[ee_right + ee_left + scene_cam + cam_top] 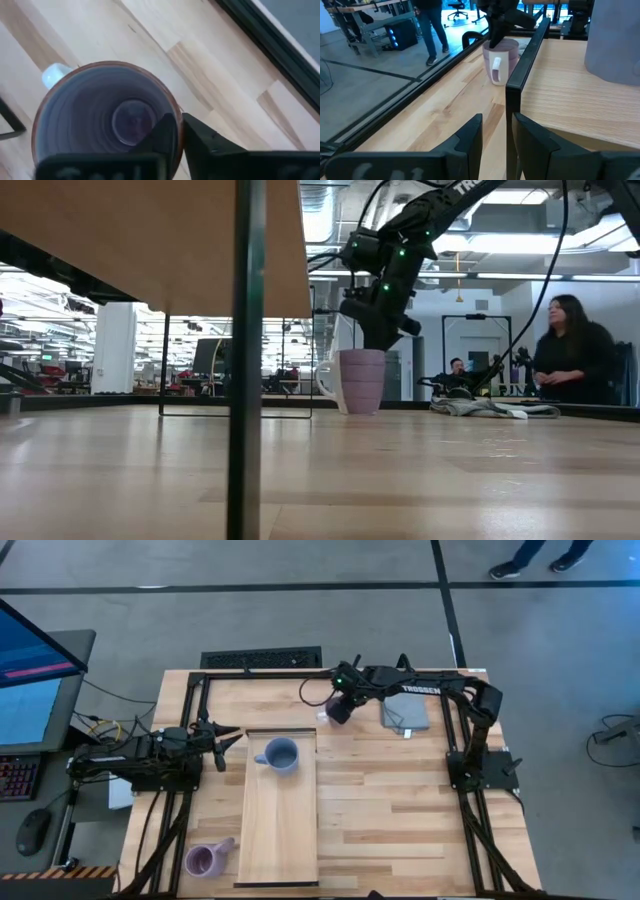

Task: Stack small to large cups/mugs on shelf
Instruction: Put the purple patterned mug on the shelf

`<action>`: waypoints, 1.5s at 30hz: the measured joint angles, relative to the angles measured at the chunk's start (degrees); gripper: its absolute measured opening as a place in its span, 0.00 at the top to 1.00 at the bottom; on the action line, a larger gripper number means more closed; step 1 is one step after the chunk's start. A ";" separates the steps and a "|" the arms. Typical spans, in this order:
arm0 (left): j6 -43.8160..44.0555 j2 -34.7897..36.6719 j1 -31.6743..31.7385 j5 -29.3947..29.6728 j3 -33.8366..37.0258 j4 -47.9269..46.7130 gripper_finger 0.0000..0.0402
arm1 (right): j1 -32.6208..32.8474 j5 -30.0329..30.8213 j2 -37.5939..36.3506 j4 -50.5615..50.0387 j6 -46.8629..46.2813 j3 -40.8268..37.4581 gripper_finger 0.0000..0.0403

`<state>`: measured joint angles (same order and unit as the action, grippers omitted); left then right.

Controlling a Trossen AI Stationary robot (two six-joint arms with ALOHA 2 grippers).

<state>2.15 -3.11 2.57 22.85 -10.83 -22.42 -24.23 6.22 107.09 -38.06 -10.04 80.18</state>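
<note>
- Lavender mug upright on the bench near the far edge, just beyond the shelf's far right corner; pale handle turned toward the shelf in the right wrist view.
- Right hand directly over that mug, fingers pinched on its rim, one inside the wall and one outside; same grip seen from table height, dark fingers reaching down into the mug's mouth.
- Mug base flat on the bench in the low view, not lifted.
- Blue-grey mug upright on the shelf, near its far end, handle pointing toward the left arm.
- Second purple mug lying on the bench at the near left, just beside the shelf's near left corner, handle toward the shelf.
- Pale wood shelf running lengthwise down the middle of the bench, dark edges at both ends, raised on thin dark legs as seen from table height.
- Left hand at the shelf's far left corner, just beside its dark edge, fingers narrowly apart with nothing between them; shelf's corner post straight ahead of it in the left wrist view.
- Grey folded cloth on the bench under the right arm, near the far right corner.
- Person standing in the room beyond the bench, off to the right in the low view.
</note>
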 joint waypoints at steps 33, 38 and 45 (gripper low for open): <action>0.01 0.00 -0.01 0.04 0.00 0.01 0.76 | 7.47 -0.13 -10.44 -17.12 -5.42 8.61 0.95; 0.01 0.00 -0.01 0.04 0.00 0.01 0.76 | 11.23 -0.19 -12.92 -23.32 -11.11 11.56 0.95; 0.33 0.00 -0.01 0.04 0.00 -0.01 0.76 | 17.61 -0.21 -13.86 -30.54 -20.77 14.86 0.95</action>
<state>2.48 -3.11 2.56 22.90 -10.83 -22.44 -6.62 6.01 93.23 -68.60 -30.81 95.04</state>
